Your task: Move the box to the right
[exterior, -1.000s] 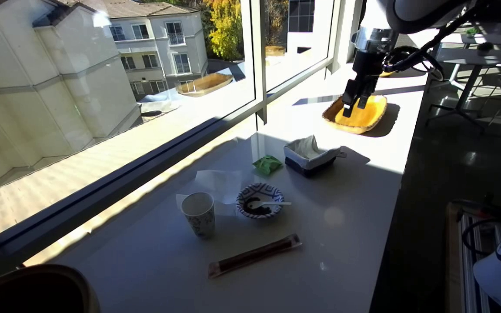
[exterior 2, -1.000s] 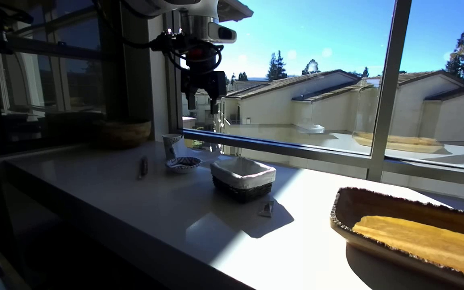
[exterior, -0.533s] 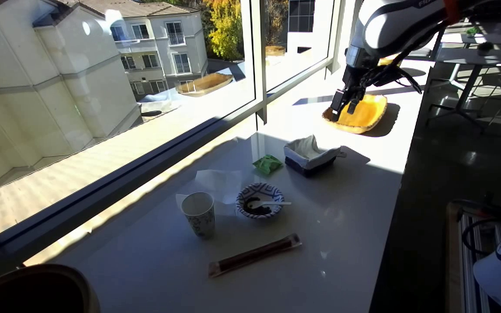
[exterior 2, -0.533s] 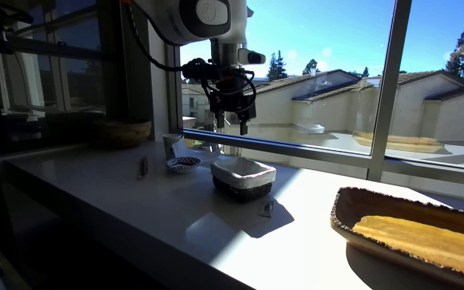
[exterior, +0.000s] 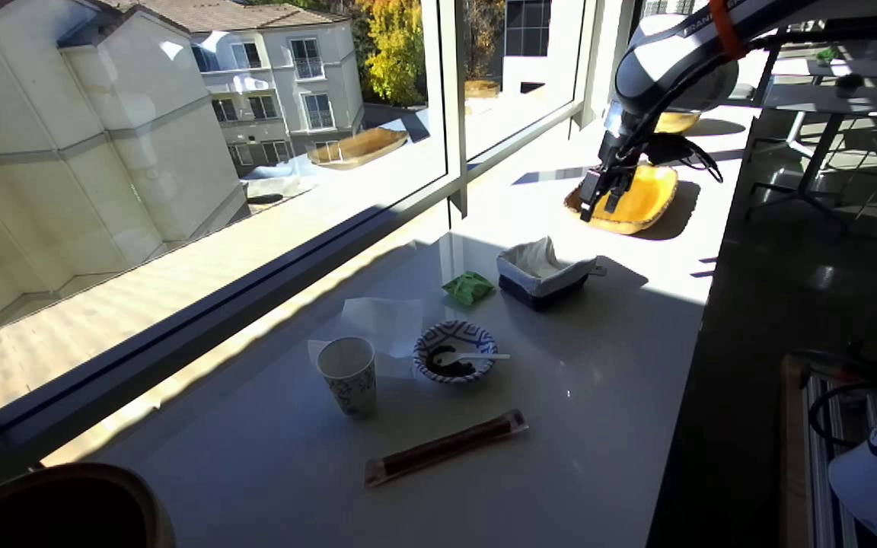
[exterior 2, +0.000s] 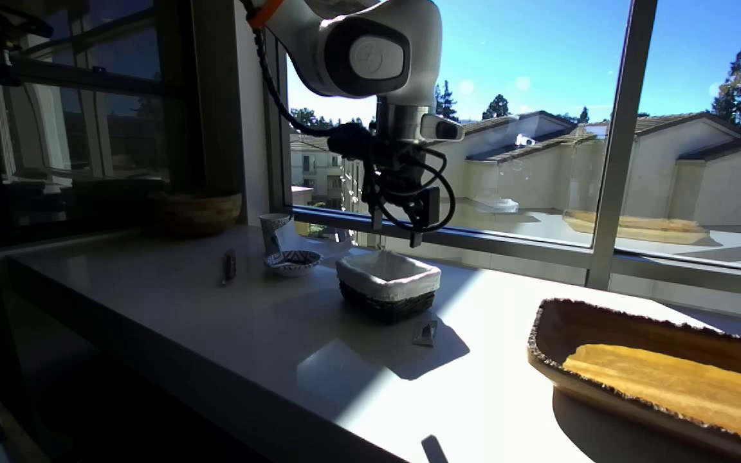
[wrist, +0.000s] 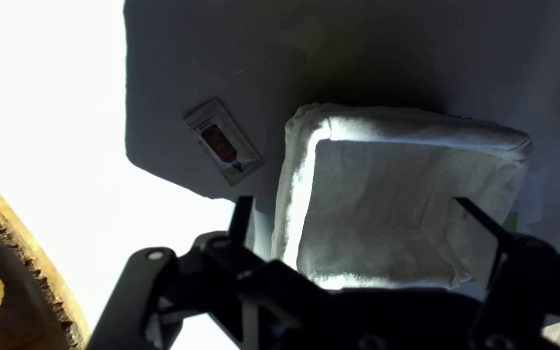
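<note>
The box is a small dark basket with a whitish cloth liner. It stands upright on the counter in both exterior views (exterior: 543, 283) (exterior 2: 388, 289), and its liner fills the middle of the wrist view (wrist: 377, 194). My gripper (exterior: 598, 214) is open and empty. It hangs above the box, pointing down, in an exterior view (exterior 2: 396, 235). In the wrist view my gripper (wrist: 352, 199) has one finger over the left side of the box and the other over its right part. The fingers appear apart from the box. The box's near edge is partly hidden by the gripper.
A small packet (wrist: 224, 142) lies beside the box. An orange-yellow wooden dish (exterior 2: 653, 379) stands further along the white counter. A green wrapper (exterior: 469, 288), patterned bowl (exterior: 455, 352), paper cup (exterior: 349, 377) and wrapped stick (exterior: 446, 447) lie on the other side. The window (exterior: 454, 99) borders the counter.
My gripper has come down and moved sideways, from high above the cup's side to above the box. The box and the other things have not moved. The gripper stays open.
</note>
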